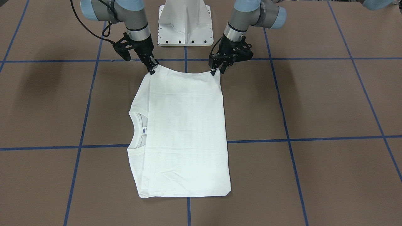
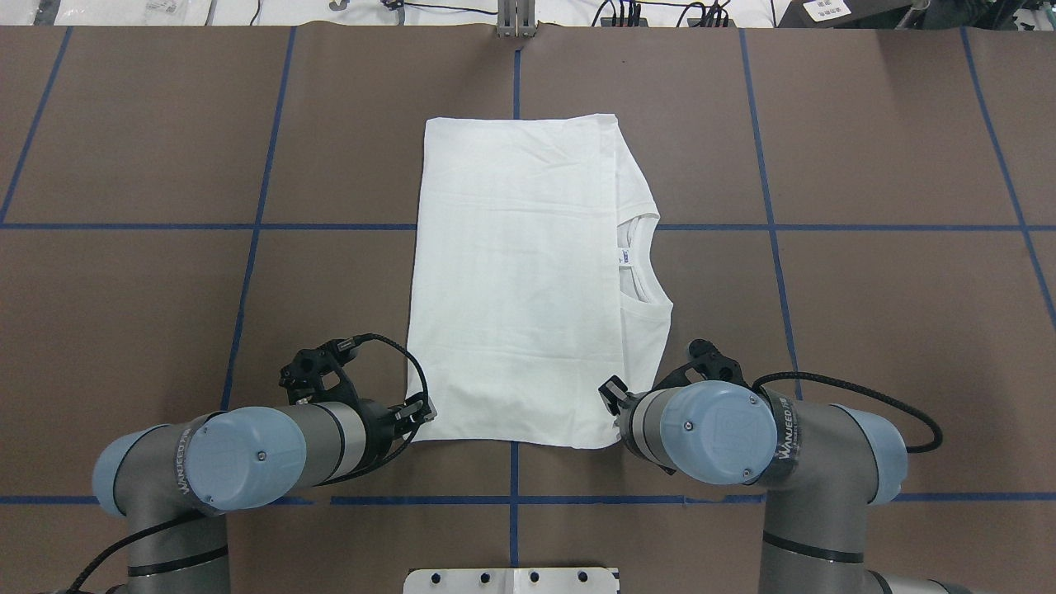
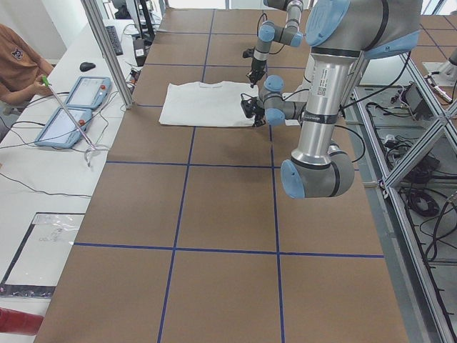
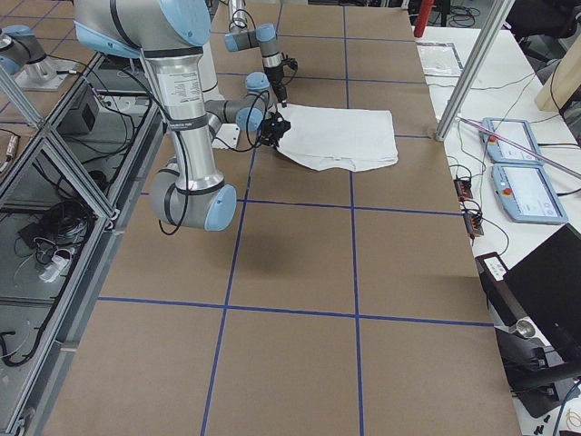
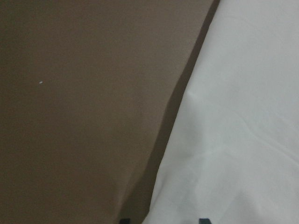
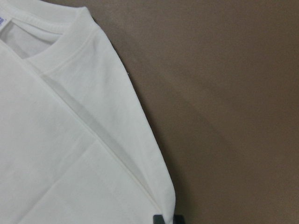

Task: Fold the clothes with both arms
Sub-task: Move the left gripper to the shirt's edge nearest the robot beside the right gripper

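Note:
The white shirt (image 1: 185,135) lies folded into a long rectangle mid-table, collar and neck label (image 1: 144,130) on my right side. No black text shows on the shirt. My left gripper (image 1: 214,71) is closing on the near corner on my left, also seen from overhead (image 2: 421,412). My right gripper (image 1: 153,69) is shut on the other near corner (image 2: 615,396). Both corners sit slightly raised and the shirt's edge sags between them. White cloth (image 5: 243,140) fills half the left wrist view; the right wrist view shows the collar and shoulder fold (image 6: 56,154).
The white pedestal base (image 1: 185,25) stands just behind the grippers. Blue tape lines (image 2: 516,82) cross the brown table. At the far side, a seated person (image 3: 14,61) and tablets (image 3: 71,107) are at a bench behind an aluminium post (image 3: 107,50).

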Robot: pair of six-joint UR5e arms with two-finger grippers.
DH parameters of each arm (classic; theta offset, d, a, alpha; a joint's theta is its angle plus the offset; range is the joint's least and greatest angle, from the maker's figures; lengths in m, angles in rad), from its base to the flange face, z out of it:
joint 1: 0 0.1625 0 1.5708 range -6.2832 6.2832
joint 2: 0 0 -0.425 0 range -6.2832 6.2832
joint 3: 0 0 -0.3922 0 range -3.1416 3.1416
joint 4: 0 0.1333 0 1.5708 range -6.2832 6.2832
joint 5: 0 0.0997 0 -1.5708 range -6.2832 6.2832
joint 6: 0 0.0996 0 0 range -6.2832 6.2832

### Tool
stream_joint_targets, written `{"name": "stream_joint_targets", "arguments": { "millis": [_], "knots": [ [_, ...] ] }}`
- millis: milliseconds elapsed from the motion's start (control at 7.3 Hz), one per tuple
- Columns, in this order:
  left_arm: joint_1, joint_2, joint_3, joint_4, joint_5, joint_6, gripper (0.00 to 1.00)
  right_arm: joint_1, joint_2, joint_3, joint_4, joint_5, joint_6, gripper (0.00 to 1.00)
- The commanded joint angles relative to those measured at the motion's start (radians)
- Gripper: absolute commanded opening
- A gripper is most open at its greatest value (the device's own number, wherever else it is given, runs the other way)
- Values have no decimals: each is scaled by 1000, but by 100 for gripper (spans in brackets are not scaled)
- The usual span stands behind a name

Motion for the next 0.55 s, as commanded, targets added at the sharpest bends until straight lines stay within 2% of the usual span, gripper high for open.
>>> {"name": "stream_joint_targets", "arguments": {
  "millis": [0, 137, 274, 411],
  "knots": [
    [12, 1, 2, 0, 1, -7, 37, 0, 0, 0, 0, 1, 0, 0],
    [17, 5, 3, 0, 1, -20, 14, 0, 3, 0, 0, 1, 0, 0],
    [18, 4, 2, 0, 1, -21, 0, 0, -3, 11, 0, 1, 0, 0],
    [18, 4, -1, 0, 1, -21, 0, 0, -3, 16, 0, 1, 0, 0]
  ]
}}
